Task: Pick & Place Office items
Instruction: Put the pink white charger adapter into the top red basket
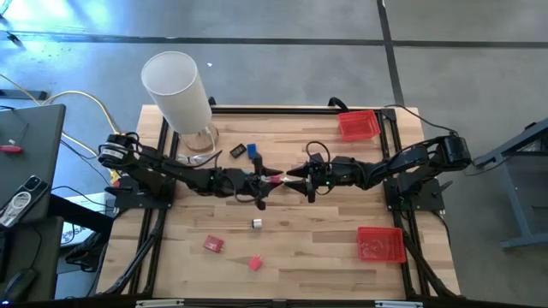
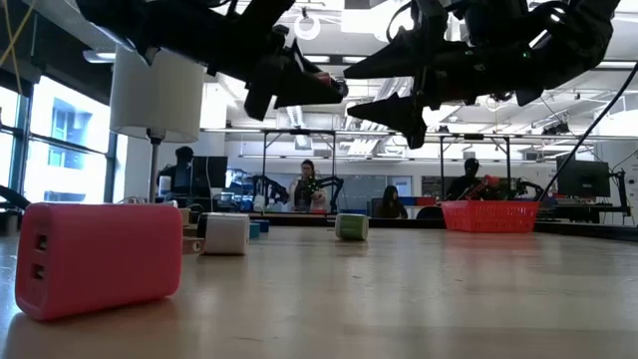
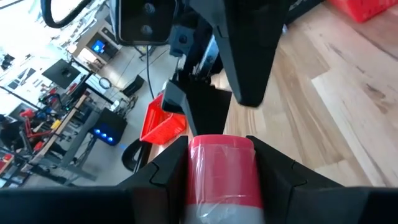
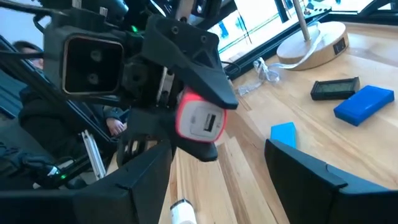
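Note:
My left gripper is over the table's middle, shut on a small pink-red block whose white end face has a slot. My right gripper is open and faces it from the right, a finger on either side of the block's white end, apart from it. On the table lie a black piece and two blue pieces toward the far side. A white piece, a red piece and a pink piece lie nearer. My left gripper pinches the pink-red block by its two opposite long sides between both fingers. The fingers come about level from the table's left. The block is lifted clear of the table, its white slotted end sticking out toward the right gripper.
One red tray sits at the far right corner and another at the near right. A tall white cylinder on a round wooden base stands at the far left. People sit in the room beyond the table's far edge.

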`<state>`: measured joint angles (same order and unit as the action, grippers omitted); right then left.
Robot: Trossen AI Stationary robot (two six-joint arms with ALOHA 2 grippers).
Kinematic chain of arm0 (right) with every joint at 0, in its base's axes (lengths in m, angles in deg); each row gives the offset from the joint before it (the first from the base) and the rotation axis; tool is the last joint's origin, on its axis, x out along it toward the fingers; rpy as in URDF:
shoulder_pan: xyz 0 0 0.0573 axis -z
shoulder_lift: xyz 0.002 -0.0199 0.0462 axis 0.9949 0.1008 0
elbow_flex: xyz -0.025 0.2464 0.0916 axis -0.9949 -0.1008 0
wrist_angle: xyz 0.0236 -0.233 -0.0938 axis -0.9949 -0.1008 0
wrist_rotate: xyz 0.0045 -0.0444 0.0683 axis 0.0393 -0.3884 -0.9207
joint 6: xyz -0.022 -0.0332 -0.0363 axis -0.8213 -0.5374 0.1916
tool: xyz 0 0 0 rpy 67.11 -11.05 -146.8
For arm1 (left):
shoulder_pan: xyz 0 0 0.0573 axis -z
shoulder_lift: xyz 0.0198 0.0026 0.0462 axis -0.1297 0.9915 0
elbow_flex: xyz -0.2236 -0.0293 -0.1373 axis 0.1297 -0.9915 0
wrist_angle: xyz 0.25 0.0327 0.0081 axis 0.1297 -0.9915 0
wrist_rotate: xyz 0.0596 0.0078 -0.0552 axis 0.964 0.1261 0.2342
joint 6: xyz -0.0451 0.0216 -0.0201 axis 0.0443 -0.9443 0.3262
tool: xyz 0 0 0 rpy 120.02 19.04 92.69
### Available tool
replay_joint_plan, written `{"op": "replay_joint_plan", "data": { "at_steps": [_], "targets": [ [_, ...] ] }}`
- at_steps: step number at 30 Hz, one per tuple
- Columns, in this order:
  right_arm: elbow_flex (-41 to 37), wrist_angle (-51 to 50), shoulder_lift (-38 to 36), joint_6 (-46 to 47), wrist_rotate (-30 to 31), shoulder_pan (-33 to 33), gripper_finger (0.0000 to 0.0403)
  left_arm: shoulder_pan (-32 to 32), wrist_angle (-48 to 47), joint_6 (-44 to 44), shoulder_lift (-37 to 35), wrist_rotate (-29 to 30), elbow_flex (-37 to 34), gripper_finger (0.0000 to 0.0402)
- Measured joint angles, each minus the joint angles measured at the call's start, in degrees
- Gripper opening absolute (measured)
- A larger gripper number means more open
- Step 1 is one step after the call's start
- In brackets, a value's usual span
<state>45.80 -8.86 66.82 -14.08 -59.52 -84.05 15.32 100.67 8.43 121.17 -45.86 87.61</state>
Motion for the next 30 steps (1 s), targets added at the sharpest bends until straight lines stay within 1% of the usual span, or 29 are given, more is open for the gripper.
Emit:
{"op": "replay_joint_plan", "data": {
  "at_steps": [7, 13, 17, 20, 30],
  "targets": [
    [0.0, 0.44, 0.0, -1.21, -0.01, 0.0, 0.0248, -0.36, -0.46, 0.85, 0.01, -2.79, 0.63, 0.0129],
    [0.0, 0.75, 0.0, -1.16, 0.09, 0.0, 0.0248, -0.4, 0.14, 0.8, 0.09, -2.8, 1.11, 0.0129],
    [0.0, 1.16, 0.0, -1.11, -0.24, 0.0, 0.0248, -0.8, -0.23, 0.78, 1.18, -3.0, 2.01, 0.0129],
    [-0.01, 1.45, 0.0, -1.1, -1.63, 0.0, 0.0248, -1.25, -0.05, 0.04, 2.6, -3.04, 2.86, 0.0129],
    [0.0, 1.93, 0.0, -1.29, -1.36, 0.0, 0.0248, -1.82, 0.2, -0.11, 5.07, -4.93, 4.48, 0.0129]
  ]
}}
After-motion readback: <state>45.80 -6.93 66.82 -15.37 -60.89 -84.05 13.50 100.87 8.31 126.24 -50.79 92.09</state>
